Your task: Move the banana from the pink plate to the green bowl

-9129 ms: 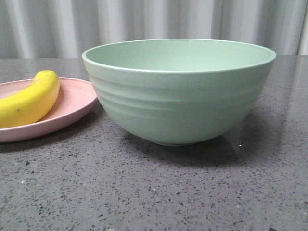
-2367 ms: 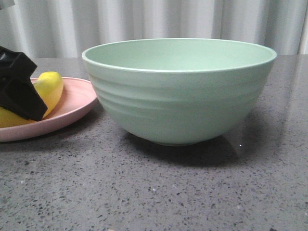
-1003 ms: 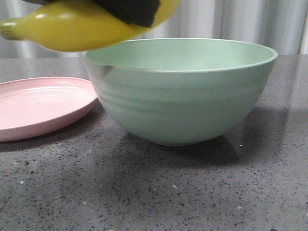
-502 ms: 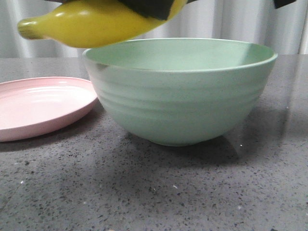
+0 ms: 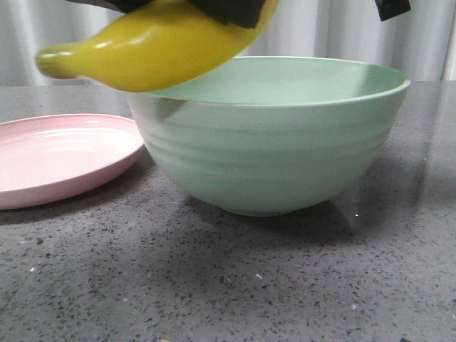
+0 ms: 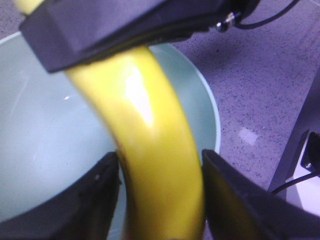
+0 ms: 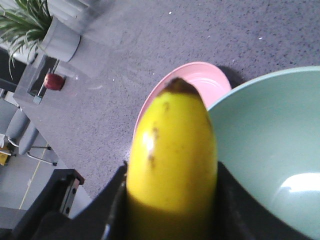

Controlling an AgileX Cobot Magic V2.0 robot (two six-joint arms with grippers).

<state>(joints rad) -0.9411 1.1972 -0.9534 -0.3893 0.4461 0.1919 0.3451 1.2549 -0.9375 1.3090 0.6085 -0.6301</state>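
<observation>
The yellow banana [image 5: 164, 50] hangs in the air over the left rim of the green bowl [image 5: 271, 142], its tip pointing left. The pink plate [image 5: 57, 160] lies bare on the table to the bowl's left. In the left wrist view my left gripper [image 6: 160, 200] is shut on the banana [image 6: 150, 150] above the bowl's inside [image 6: 45, 150]. In the right wrist view my right gripper [image 7: 170, 200] is shut on the banana [image 7: 172, 145], with the plate [image 7: 200, 80] and the bowl [image 7: 270, 150] beyond. Black gripper parts cover the banana's top in the front view.
The grey speckled table [image 5: 228, 285] stretches in front of the bowl, with a pale curtain [image 5: 335, 32] behind it. In the right wrist view a potted plant [image 7: 50, 30] and a small red apple [image 7: 54, 81] stand near the table's far edge.
The banana was lifted off the pink plate and carried right. In the last second it has moved further right and dipped lower over the bowl's left rim.
</observation>
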